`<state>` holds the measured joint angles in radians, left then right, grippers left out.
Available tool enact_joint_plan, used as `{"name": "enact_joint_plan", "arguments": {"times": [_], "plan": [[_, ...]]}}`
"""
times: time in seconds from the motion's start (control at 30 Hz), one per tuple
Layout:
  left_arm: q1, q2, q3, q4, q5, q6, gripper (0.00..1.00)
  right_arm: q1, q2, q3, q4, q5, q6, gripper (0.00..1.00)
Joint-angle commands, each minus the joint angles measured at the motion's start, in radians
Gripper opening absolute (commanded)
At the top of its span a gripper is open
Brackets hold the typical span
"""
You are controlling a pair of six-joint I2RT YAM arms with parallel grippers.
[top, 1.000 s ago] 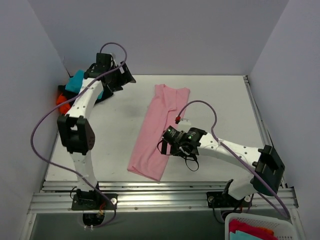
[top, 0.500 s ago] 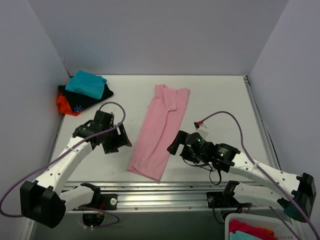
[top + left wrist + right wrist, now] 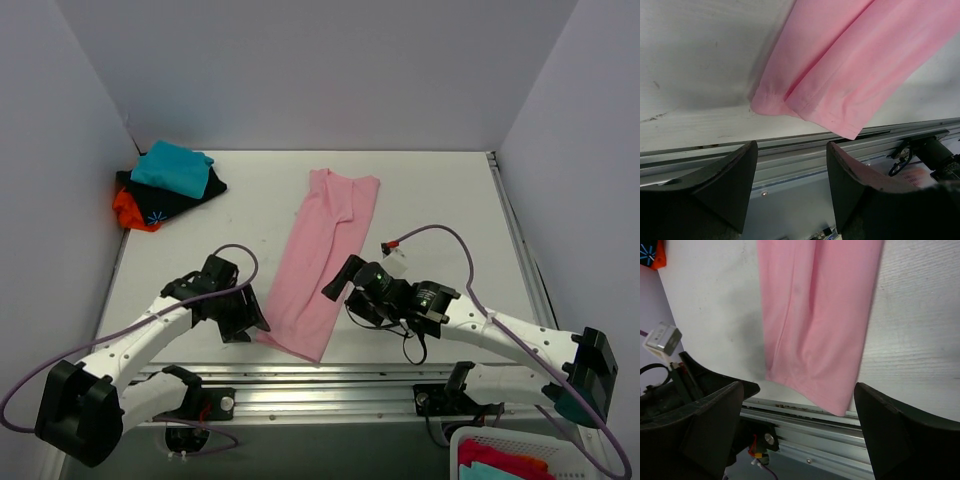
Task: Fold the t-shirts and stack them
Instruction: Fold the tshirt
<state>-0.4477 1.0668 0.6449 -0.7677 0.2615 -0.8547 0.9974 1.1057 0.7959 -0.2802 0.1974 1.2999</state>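
Note:
A light-pink t-shirt (image 3: 322, 260), folded lengthwise into a long strip, lies slanted on the white table (image 3: 450, 210), its hem at the near edge. My left gripper (image 3: 250, 320) hovers just left of the hem's near-left corner, open and empty. In the left wrist view the pink t-shirt (image 3: 850, 65) lies beyond the left gripper (image 3: 791, 187). My right gripper (image 3: 338, 283) sits over the strip's right edge, open wide. In the right wrist view the pink t-shirt (image 3: 815, 315) runs between and beyond the right gripper (image 3: 800, 435). Teal, black and orange-red t-shirts (image 3: 165, 185) are stacked at the back left.
An aluminium rail (image 3: 330, 385) runs along the near table edge, right below the hem. A white basket (image 3: 510, 455) with red and teal cloth stands at the bottom right. Grey walls close in the left, back and right sides.
My left arm swung from the back-left stack down to the pink shirt's near hem, its jaws narrowing somewhat. The right gripper shifted slightly beside the strip. The shirt stayed put.

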Motion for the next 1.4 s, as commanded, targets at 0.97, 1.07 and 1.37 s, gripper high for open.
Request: {"name": "enact_joint_plan", "arguments": {"times": [0.97, 1.07, 1.37], "plan": [[-0.066, 0.271, -0.114, 0.334, -0.153, -0.046, 0.25, 0.273, 0.055, 0.011, -0.109, 0.200, 0.334, 0.87], [-0.072, 0.312, -0.079, 0.340, -0.160, -0.046, 0.03, 0.277, 0.062, -0.046, -0.074, 0.185, 0.346, 0.87], [-0.157, 0.340, 0.018, 0.303, -0.137, -0.090, 0.02, 0.279, -0.027, -0.280, 0.052, 0.186, 0.518, 0.79]]}}
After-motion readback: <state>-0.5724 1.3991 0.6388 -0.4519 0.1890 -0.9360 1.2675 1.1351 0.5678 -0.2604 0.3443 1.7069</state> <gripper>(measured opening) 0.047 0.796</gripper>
